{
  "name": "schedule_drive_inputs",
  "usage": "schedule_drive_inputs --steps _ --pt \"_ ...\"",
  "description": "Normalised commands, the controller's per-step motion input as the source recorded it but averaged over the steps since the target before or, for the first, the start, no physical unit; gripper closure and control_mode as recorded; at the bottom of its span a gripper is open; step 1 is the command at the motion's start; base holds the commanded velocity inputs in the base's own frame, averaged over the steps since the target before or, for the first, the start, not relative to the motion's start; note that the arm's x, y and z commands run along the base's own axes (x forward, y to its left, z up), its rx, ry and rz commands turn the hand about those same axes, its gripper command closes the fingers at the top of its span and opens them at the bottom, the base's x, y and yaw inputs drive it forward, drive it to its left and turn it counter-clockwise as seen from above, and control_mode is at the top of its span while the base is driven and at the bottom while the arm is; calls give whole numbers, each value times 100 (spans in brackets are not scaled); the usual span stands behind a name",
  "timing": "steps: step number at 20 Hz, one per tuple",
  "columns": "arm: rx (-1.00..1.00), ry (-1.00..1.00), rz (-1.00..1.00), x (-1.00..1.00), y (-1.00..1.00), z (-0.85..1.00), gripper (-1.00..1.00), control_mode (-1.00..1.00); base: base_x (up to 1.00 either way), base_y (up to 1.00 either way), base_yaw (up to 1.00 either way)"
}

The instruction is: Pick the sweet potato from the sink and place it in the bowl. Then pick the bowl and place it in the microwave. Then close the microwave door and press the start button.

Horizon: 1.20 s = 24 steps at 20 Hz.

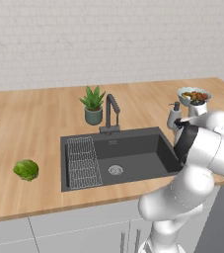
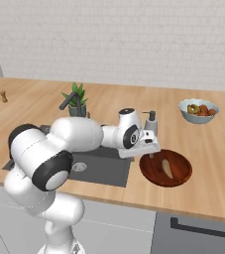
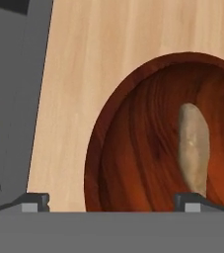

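The white arm reaches across the front of the wooden counter (image 2: pixel 109 94), its gripper (image 2: pixel 152 155) hanging over the left rim of the reddish-brown bowl (image 2: pixel 181 173) with both dark fingers (image 3: pixel 34 201) spread wide and nothing between them. From the hand view, one fingertip stands over bare counter beside the bowl and the other over the bowl's inside, just by the tapered end of the sweet potato (image 3: pixel 194 148). The sweet potato lies on the floor of the bowl, lengthwise, apart from the fingers. The bowl sits on the counter just to the right of the dark grey sink (image 1: pixel 133 155), whose basin holds a wire rack (image 1: pixel 83 162) on its left side and a round steel drain (image 1: pixel 115 170). A green lettuce (image 1: pixel 26 169) rests on the counter to the left of the sink. Behind the basin stand a dark faucet (image 1: pixel 111 113), a potted plant (image 1: pixel 93 105) and a soap dispenser (image 2: pixel 150 123), with a pale bowl of fruit (image 2: pixel 198 110) farther right, near the white brick wall (image 1: pixel 108 39).
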Motion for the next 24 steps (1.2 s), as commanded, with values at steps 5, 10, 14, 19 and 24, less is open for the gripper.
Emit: schedule_drive_inputs --steps 5,10,14,19,24 --pt "0 2 0 4 0 -31 -100 -100 0 0 0" --pt "0 5 0 24 -5 -38 -100 -100 0 0 0" --pt "0 2 0 10 -23 -25 -100 -100 0 0 0" --pt "0 0 0 0 -42 -15 100 -100 0 0 0" --pt "0 -1 0 0 0 -9 100 -100 0 0 0"
